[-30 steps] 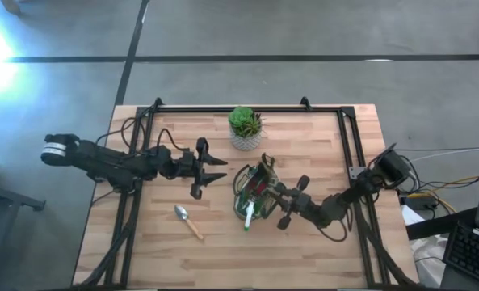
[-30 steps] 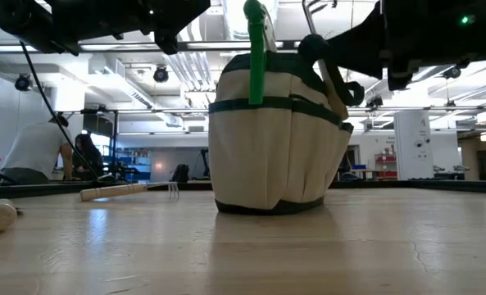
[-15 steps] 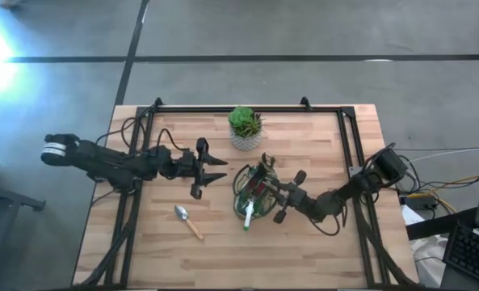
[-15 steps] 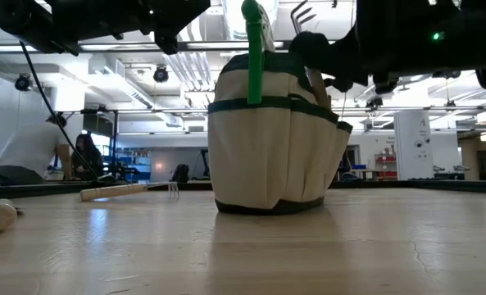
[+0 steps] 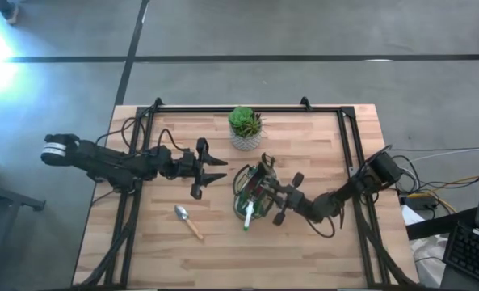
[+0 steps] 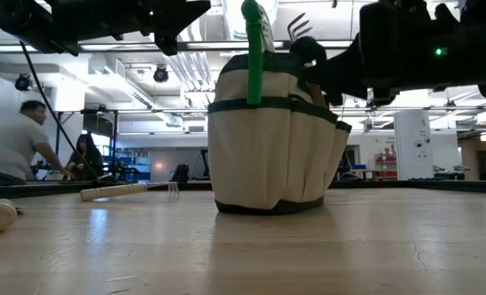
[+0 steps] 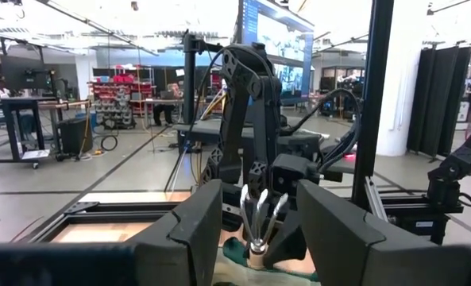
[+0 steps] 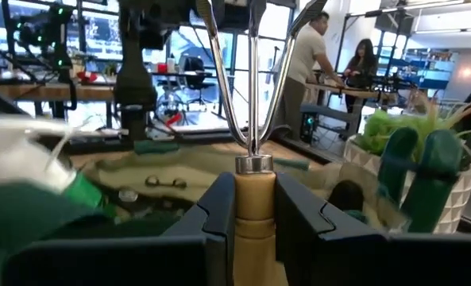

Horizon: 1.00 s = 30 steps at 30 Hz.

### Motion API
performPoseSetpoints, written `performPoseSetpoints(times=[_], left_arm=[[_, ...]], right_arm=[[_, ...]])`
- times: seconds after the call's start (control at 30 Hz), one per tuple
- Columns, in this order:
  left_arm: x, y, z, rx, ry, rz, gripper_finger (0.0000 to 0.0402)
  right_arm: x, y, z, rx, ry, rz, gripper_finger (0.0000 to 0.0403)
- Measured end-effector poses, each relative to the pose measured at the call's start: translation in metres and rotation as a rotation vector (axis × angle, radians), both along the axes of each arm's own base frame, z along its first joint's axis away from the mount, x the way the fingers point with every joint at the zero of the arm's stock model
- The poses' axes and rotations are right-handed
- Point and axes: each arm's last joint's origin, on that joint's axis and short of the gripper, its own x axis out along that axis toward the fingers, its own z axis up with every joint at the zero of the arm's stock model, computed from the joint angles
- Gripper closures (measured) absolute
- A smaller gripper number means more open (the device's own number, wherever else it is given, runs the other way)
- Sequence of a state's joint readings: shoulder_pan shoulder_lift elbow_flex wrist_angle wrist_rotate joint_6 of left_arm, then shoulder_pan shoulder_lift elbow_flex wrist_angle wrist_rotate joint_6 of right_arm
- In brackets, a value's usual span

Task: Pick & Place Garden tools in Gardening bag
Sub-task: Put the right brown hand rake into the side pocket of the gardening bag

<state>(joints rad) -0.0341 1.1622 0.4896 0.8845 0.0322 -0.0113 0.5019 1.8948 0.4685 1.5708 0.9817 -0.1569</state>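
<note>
1. Gripping a wooden-handled rake fork [image 8: 252, 151], the right claw [image 5: 278, 195] is reaching in from the right side of the tabletop [image 5: 328, 145] and is sitting at the gardening bag [image 5: 254, 192]; its fingers [image 8: 211, 214] are pressing on both sides of the wooden handle just below the metal collar, with the tines pointing up.
2. Standing upright near the middle of the tabletop, just in front of the green plant in a white pot [image 5: 245, 128], the tan gardening bag with dark green trim [image 6: 271, 156] is already holding a green-and-white tool [image 6: 254, 49], whose handle is sticking up above the rim, and a red-and-black item [image 5: 257, 188] is showing inside from above.
3. Hovering above the tabletop to the left of the bag, the left claw [image 5: 215, 169] is standing released with its fingers [image 7: 195, 230] spread and nothing between them; it is pointing toward the bag and the held fork.
4. Lying on the tabletop in front of the left claw, well apart from the bag, a silver wooden-handled trowel [image 5: 187, 220] is resting untouched.
5. Lying flat on the tabletop in the low view, left of the bag, a second wooden-handled fork [image 6: 128, 191] is showing.
6. Standing in the room beyond the tabletop, two people [image 8: 330, 56] are showing by a bench.
</note>
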Motion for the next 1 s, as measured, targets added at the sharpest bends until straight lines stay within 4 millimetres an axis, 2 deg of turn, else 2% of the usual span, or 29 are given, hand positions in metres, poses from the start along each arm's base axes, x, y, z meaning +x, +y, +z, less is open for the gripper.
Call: performPoseSetpoints(times=[0.33,0.87,1.0], left_arm=[[0.000,0.000,0.000,0.000,0.006,0.000,0.0234],[0.000,0.000,-0.001,-0.004,0.011,-0.001,0.0234],[0.000,0.000,-0.001,-0.004,0.011,-0.001,0.0234]], right_arm=[[-0.004,0.007,-0.015,0.024,0.025,0.016,0.0355],[-0.012,0.005,-0.021,0.045,0.039,0.019,0.0354],[-0.010,0.006,-0.020,0.049,0.031,0.016,0.0308]])
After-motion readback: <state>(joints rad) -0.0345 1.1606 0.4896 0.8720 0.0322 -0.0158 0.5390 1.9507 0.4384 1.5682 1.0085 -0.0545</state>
